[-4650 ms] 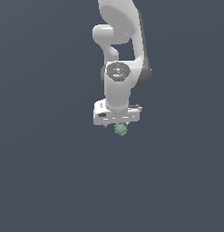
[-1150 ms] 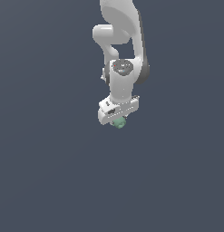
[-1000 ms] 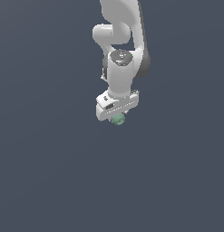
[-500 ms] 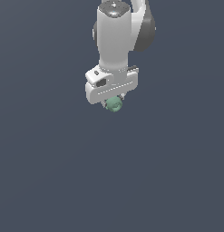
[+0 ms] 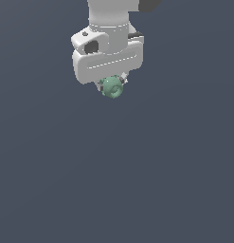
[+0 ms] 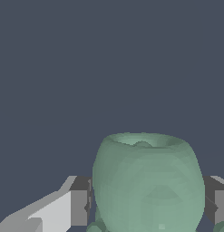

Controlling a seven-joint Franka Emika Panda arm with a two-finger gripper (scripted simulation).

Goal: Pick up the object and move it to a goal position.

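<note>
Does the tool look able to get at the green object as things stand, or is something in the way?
Yes, apparently: it already has it. In the wrist view the green object sits between the dark fingers, which press on both its sides. In the exterior view it hangs under the tool, with nothing else nearby.

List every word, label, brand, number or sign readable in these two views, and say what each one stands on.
None: no readable text shows in either view.
The white gripper housing is plain, with no brand or number.
The sea-green object between the fingers shows only ridges and bumps, no letters.
The dark grey background carries no marks or signs.
</note>
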